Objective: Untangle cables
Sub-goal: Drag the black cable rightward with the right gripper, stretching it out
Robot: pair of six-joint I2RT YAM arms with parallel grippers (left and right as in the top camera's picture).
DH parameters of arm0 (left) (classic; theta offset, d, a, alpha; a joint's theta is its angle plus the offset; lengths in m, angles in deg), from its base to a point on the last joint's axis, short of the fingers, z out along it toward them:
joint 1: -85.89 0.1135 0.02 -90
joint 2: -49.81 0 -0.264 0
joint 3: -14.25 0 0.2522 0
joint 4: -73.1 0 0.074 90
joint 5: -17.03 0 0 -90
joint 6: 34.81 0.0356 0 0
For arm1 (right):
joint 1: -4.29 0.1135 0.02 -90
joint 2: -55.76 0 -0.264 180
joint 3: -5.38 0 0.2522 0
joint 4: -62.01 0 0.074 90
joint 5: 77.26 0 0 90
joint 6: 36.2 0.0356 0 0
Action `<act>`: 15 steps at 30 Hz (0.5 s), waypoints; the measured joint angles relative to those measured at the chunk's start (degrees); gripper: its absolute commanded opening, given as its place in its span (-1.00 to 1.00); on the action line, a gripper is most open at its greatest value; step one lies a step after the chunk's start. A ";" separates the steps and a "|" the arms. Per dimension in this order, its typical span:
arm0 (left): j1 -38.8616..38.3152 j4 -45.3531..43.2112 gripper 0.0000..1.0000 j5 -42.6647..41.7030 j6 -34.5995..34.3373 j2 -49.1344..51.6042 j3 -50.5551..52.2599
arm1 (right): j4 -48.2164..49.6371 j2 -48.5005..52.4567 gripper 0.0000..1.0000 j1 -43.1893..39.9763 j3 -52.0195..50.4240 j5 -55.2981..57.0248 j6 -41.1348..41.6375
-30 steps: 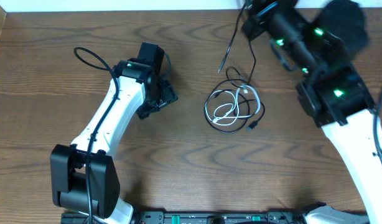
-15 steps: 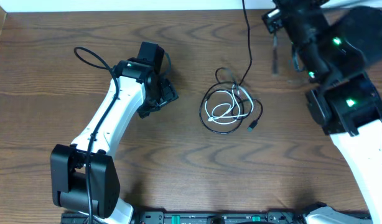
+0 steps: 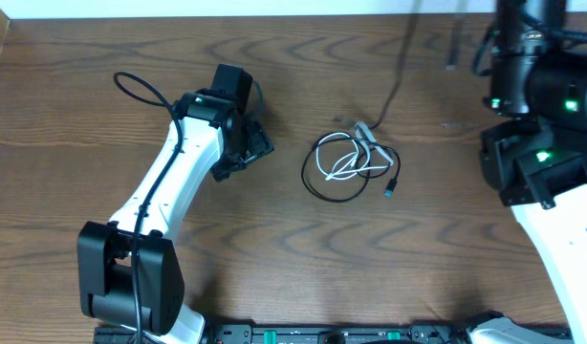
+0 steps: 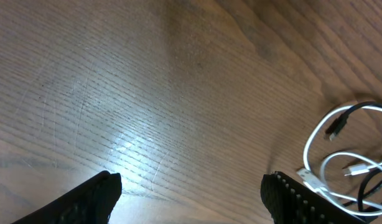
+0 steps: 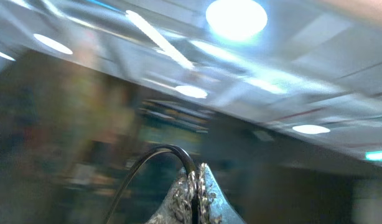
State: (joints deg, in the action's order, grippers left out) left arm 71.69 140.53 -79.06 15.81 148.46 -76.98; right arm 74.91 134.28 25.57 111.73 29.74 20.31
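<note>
The right tool (image 5: 194, 194) points up toward the ceiling lights. Its fingers are pressed together on a black cable (image 5: 163, 148), which arcs out from between them. In the overhead view, one black strand leads from the loose tangle of cables (image 3: 349, 164) lying mid-counter (image 3: 274, 248) toward the far edge. The left tool (image 4: 191, 199) hovers near the tangle on its left, spread wide and gripping nothing.

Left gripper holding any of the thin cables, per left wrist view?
No, the left gripper stands open over the bare wooden table, the thin white cable lying apart beside it.
</note>
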 measured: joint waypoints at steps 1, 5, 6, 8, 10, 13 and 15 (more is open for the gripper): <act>-0.02 0.00 0.55 0.00 0.00 0.00 0.00 | 0.09 -0.07 -0.98 -1.31 0.00 1.46 -3.15; -0.02 0.02 0.55 0.00 0.00 0.00 0.00 | 0.00 -0.02 -0.98 -6.73 0.00 5.01 -11.37; 0.00 0.02 0.56 0.00 0.00 0.00 0.00 | -0.07 -0.02 -0.98 -9.14 0.00 5.90 -13.00; -0.02 0.00 0.56 0.00 0.00 0.00 0.00 | -0.94 -0.04 -0.98 -11.58 0.00 6.62 -14.25; 0.00 -0.09 0.55 0.00 0.00 0.00 0.00 | -3.39 -0.07 -0.98 -13.49 0.04 7.37 -15.23; 0.00 -0.02 0.55 0.00 0.00 0.00 0.00 | -8.24 -0.04 -0.98 -14.69 0.02 7.72 -16.17; -0.02 0.04 0.56 0.00 0.00 0.00 0.00 | -10.19 -0.04 -0.98 -15.06 0.02 7.72 -16.02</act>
State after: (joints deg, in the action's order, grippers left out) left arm 71.67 140.58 -79.06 15.81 148.46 -76.98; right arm 64.72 134.23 10.51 111.76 37.45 4.29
